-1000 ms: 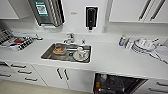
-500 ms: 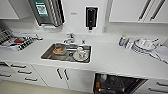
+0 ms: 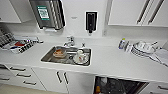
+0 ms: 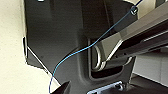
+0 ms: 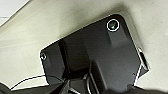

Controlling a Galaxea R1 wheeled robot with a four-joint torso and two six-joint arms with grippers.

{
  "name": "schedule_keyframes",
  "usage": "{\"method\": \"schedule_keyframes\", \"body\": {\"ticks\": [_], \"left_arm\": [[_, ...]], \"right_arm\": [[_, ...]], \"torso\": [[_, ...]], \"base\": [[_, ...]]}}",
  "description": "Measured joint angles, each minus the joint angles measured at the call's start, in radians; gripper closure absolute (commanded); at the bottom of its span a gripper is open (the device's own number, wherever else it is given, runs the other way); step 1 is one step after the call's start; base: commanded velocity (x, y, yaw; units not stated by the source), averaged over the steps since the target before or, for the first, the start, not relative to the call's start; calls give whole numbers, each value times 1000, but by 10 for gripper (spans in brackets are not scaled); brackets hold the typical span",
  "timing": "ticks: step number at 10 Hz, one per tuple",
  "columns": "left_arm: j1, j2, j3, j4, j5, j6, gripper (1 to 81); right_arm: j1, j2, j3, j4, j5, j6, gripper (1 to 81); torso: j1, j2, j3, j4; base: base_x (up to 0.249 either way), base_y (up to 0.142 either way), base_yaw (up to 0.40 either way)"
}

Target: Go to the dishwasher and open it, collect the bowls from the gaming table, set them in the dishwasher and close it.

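Note:
In the head view I face a white kitchen counter [image 3: 110, 62]. Below its right part the dishwasher [image 3: 117, 86] stands open, showing a dark inside with racks. The bowls and the gaming table are out of view. In the left wrist view the robot's dark plate, a jointed bar and a thin blue wire [image 4: 82, 48] hang over a pale floor. The right wrist view looks down on the dark plate over the same pale floor.
A steel sink [image 3: 47, 57] holds a brownish dish [image 3: 60, 53] and a white cup [image 3: 80, 56]. A dish rack [image 3: 17, 45] sits at the left, stacked white plates [image 3: 142, 48] at the right. White drawers [image 3: 17, 73] and cabinet doors [image 3: 61, 77] line the front.

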Motion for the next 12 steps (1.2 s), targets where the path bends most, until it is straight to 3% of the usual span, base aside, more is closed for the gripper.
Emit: {"method": "schedule_keyframes", "body": {"ticks": [6, 10, 12], "left_arm": [[13, 0, 0, 1, 2, 7, 10], [14, 0, 0, 1, 3, 9, 10], [19, 0, 0, 1, 3, 9, 10]], "right_arm": [[106, 9, -4, 15, -6, 14, 10], [156, -14, 31, 120, -21, 32, 10], [166, -23, 49, 162, -37, 50, 10]], "torso": [[130, -207, 1, 0], [213, -340, 2, 0], [224, -359, 2, 0]], "base": [[0, 0, 0], [0, 0, 0], [0, 0, 0]]}}
